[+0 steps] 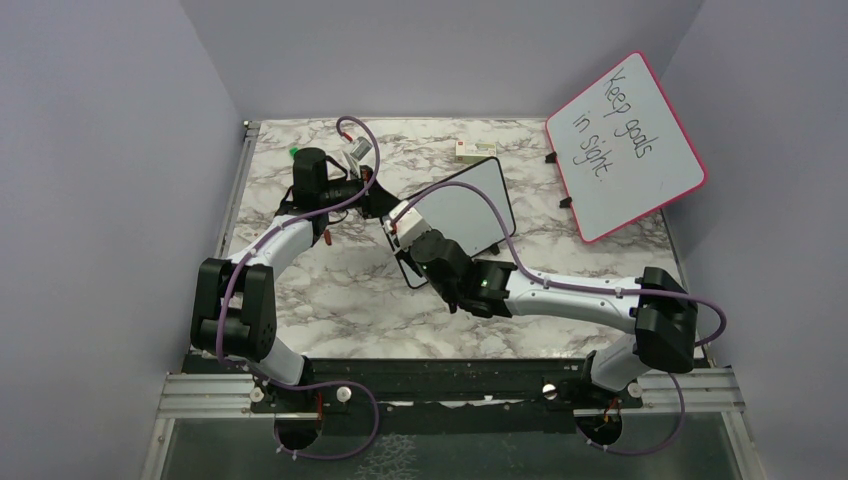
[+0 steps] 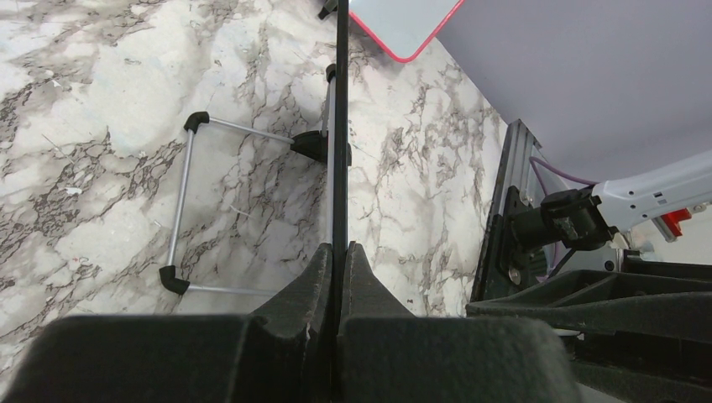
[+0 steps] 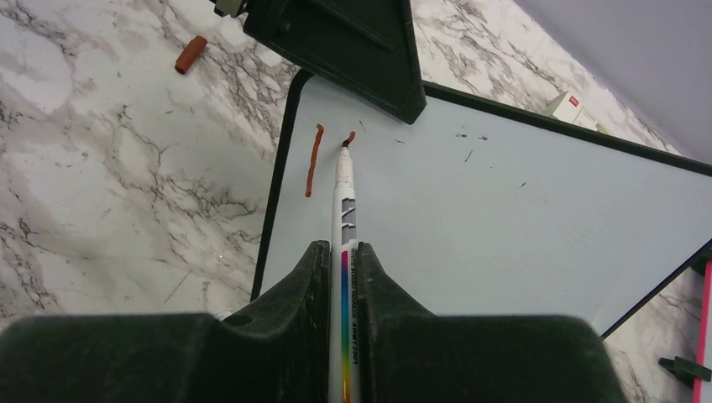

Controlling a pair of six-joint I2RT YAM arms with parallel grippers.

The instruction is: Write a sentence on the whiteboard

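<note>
Right gripper [image 3: 342, 256] clamped on marker [image 3: 345, 189].

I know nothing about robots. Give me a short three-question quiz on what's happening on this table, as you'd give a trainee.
1. True or false: the right pincer holds a marker.
2. The left pincer is shut on: A the edge of the whiteboard, B a cup, C a sponge?
3. Which words are written on the pink-framed board?
Key: 1 true; 2 A; 3 "Keep goals in sight".
</note>
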